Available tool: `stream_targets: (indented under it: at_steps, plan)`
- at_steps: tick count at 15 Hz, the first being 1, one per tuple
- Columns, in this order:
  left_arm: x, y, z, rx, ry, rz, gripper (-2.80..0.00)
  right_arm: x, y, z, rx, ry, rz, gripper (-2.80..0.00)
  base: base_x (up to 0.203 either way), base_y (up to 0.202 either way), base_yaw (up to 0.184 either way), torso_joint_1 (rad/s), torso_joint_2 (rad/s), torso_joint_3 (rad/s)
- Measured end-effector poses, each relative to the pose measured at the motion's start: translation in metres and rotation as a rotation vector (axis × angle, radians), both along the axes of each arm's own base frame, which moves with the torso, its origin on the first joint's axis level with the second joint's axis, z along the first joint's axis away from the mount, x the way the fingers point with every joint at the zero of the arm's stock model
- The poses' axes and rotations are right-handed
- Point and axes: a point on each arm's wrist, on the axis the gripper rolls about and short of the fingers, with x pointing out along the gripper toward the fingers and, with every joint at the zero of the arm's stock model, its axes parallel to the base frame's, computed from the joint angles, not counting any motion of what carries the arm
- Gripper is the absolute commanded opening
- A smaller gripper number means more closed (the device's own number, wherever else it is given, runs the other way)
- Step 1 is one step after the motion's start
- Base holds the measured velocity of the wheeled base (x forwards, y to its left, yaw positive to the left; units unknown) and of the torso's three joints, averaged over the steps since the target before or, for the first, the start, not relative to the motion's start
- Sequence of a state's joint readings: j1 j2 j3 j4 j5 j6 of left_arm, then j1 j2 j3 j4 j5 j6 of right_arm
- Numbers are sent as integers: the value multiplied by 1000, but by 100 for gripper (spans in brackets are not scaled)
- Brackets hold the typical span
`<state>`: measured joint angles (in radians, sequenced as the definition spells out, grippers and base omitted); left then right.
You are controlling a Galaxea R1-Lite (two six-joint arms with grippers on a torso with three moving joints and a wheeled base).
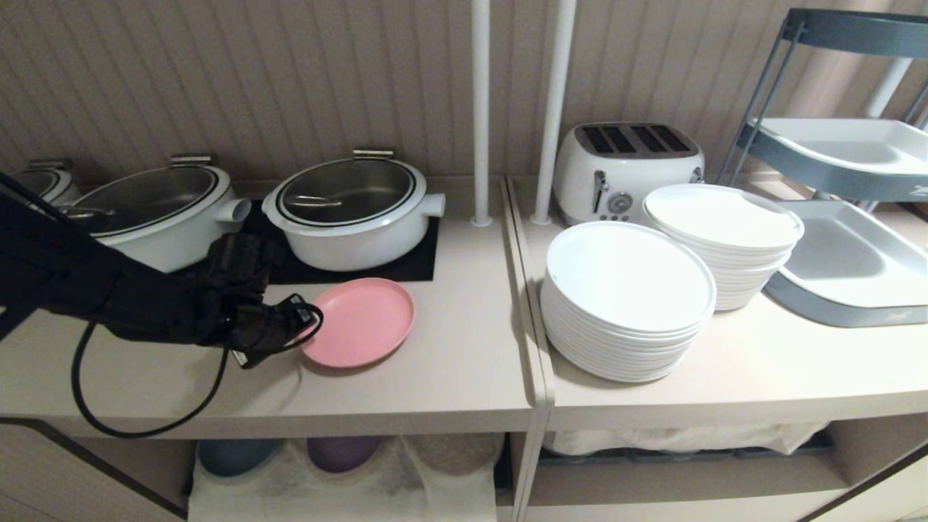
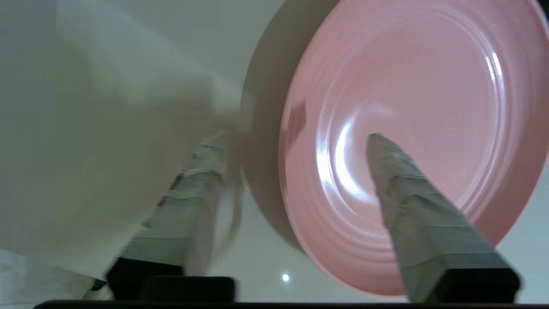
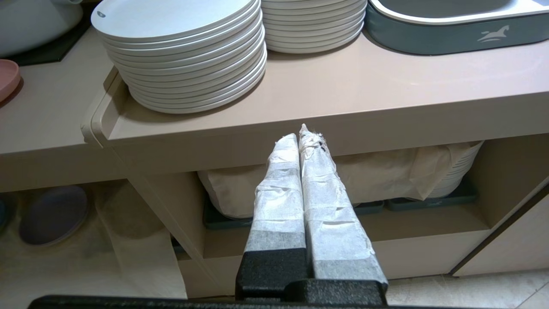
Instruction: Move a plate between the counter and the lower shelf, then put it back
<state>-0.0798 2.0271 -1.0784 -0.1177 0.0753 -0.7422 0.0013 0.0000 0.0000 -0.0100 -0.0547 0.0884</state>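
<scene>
The pink plate (image 1: 359, 321) lies flat on the beige counter (image 1: 435, 377), just in front of the black panel. My left gripper (image 1: 290, 326) is at the plate's left edge, low over the counter, and open. In the left wrist view the left gripper (image 2: 296, 137) straddles the rim: one taped finger (image 2: 411, 201) is over the plate (image 2: 407, 86), the other is outside it over the counter. The right gripper (image 3: 300, 133) is shut on nothing, in front of the counter's edge. The lower shelf (image 1: 348, 471) under the counter holds cloth-draped plates.
Two white lidded pots (image 1: 348, 210) stand behind the plate on the black panel (image 1: 406, 264). White poles (image 1: 480, 109), a toaster (image 1: 623, 170), two stacks of white plates (image 1: 627, 297) and grey-blue trays (image 1: 848, 261) are to the right. A purple plate (image 1: 341, 451) sits below.
</scene>
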Motion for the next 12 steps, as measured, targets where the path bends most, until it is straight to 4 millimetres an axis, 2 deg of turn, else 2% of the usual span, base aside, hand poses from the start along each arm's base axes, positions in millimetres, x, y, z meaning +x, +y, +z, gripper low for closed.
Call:
stream_targets:
  at_steps: [5, 12]
  plan:
    - [-17, 1, 9, 2, -4, 1, 0, 0, 0, 0, 0, 0, 0, -280, 0, 0, 0, 0, 0, 0]
    - [-72, 5, 29, 11, -16, -9, 0, 0, 0, 0, 0, 0, 0, -280, 0, 0, 0, 0, 0, 0]
